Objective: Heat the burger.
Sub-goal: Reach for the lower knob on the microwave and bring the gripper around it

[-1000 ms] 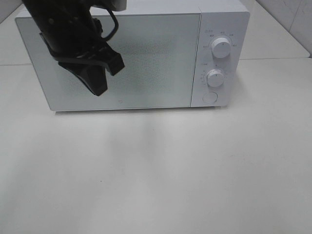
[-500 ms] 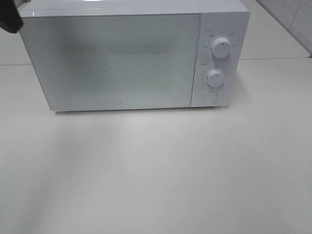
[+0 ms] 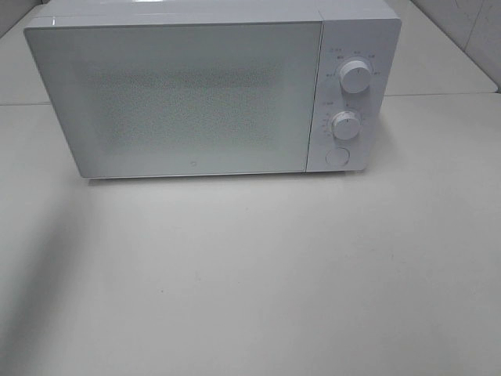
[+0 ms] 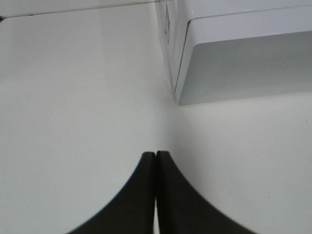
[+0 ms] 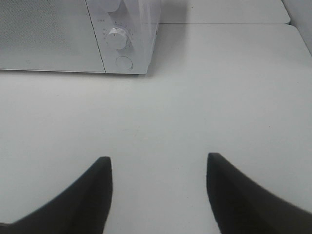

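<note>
The burger is out of view in every frame. A white microwave (image 3: 196, 94) stands at the back of the table with its door shut; its corner (image 4: 234, 53) shows in the left wrist view and its knob side (image 5: 119, 41) in the right wrist view. My left gripper (image 4: 155, 155) is shut, its two dark fingers pressed together with nothing between them, above bare table beside the microwave's left corner. My right gripper (image 5: 158, 163) is open and empty over the table, in front of and to the right of the microwave.
The microwave's panel carries an upper knob (image 3: 355, 77), a lower knob (image 3: 345, 124) and a round button (image 3: 337, 157). The white table (image 3: 250, 274) stretches in front of it. A seam between table tops (image 3: 438, 95) runs behind on the right.
The left arm, which hung in front of the microwave door one second ago, has swung off to the left and left the exterior view. The microwave has not moved.
</note>
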### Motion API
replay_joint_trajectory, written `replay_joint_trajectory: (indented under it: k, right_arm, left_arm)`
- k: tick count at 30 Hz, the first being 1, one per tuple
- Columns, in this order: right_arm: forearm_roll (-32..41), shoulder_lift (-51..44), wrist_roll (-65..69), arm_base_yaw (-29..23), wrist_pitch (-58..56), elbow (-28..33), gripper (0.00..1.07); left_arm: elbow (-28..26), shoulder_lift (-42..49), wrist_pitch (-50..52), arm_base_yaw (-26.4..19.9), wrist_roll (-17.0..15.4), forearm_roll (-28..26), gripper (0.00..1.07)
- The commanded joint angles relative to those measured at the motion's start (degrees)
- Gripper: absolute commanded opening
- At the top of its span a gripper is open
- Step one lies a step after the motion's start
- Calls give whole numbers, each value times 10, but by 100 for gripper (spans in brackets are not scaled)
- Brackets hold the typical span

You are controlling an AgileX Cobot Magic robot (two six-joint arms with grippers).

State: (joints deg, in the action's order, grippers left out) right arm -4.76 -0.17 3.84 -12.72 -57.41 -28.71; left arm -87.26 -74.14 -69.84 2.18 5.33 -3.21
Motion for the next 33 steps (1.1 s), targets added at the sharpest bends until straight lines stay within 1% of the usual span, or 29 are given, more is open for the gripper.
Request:
replay_joint_trajectory:
  k: [1, 2, 3, 4, 5, 6, 7, 8, 9, 10, 11, 12, 13, 14, 15, 16, 17, 18, 19, 20, 21, 23, 24, 25, 26, 27, 28, 30, 33]
  right_arm:
    - [-2, -15, -5, 1, 1, 1, 55]
    - [-2, -15, -5, 1, 1, 1, 55]
    - [-2, -15, -5, 1, 1, 1, 55]
    - [-2, -15, -5, 1, 1, 1, 55]
    - [-2, -15, -5, 1, 1, 1, 55]
    - [-2, -15, -5, 1, 1, 1, 55]
    - [-2, -15, -5, 1, 1, 1, 55]
    - [-2, -15, -5, 1, 1, 1, 55]
    - [-2, -15, -5, 1, 1, 1, 55]
    - [-2, -15, -5, 1, 1, 1, 55]
    - [-2, -15, -5, 1, 1, 1, 55]
    - [-2, -15, -5, 1, 1, 1, 55]
    - [-2, -15, -5, 1, 1, 1, 55]
    - [-2, -15, -5, 1, 1, 1, 55]
    - [-2, -15, -5, 1, 1, 1, 55]
    - [-2, -15, -5, 1, 1, 1, 55]
    - [-2, -15, -5, 1, 1, 1, 55]
    - [-2, -15, -5, 1, 1, 1, 55]
    - [-2, -15, -5, 1, 1, 1, 55]
    - [-2, -15, -5, 1, 1, 1, 55]
    - [-2, -15, -5, 1, 1, 1, 55]
    - [-2, -15, -5, 1, 1, 1, 55]
    - [-2, -15, -5, 1, 1, 1, 55]
    - [-2, -15, -5, 1, 1, 1, 55]
    - [-2, -15, -5, 1, 1, 1, 55]
    - [-2, -15, -5, 1, 1, 1, 55]
    - [-2, -15, -5, 1, 1, 1, 55]
    - [-2, -15, -5, 1, 1, 1, 55]
    - [-2, -15, -5, 1, 1, 1, 55]
  left_arm:
    - [32, 46, -35, -7, -15, -3, 0]
    - [63, 80, -35, -7, -15, -6, 0]
    - [63, 80, -35, -7, -15, -6, 0]
    - [84, 97, -35, -7, -15, -9, 0]
    - [124, 132, -35, -7, -15, -11, 0]
    - [124, 132, -35, -7, -15, -11, 0]
    - [170, 166, -32, -7, -15, -11, 0]
    - [193, 186, -29, -7, -15, -11, 0]
    - [193, 186, -29, -7, -15, -11, 0]
    - [234, 225, -19, -7, -15, -14, 0]
    - [257, 245, -15, -7, -15, -17, 0]
    - [257, 245, -15, -7, -15, -17, 0]
    - [295, 281, -7, -7, -15, -17, 0]
    - [295, 281, -7, -7, -15, -17, 0]
    - [315, 301, -5, -7, -15, -17, 0]
    - [350, 338, 1, -7, -15, -18, 0]
    - [350, 338, 1, -7, -15, -18, 0]
    - [367, 354, 4, -7, -15, -18, 0]
    - [396, 395, 10, -7, -15, -19, 0]
    - [396, 395, 10, -7, -15, -19, 0]
    - [423, 435, 15, -7, -14, -19, 0]
    - [433, 451, 18, -7, -14, -19, 0]
    - [452, 489, 22, -7, -14, -19, 0]
    - [460, 510, 25, -7, -14, -18, 0]
    - [460, 510, 25, -7, -14, -18, 0]
    - [474, 552, 31, -7, -14, -18, 0]
    - [474, 552, 31, -7, -14, -18, 0]
    - [500, 630, 46, -7, -14, -18, 0]
    - [506, 646, 48, -7, -14, -18, 0]
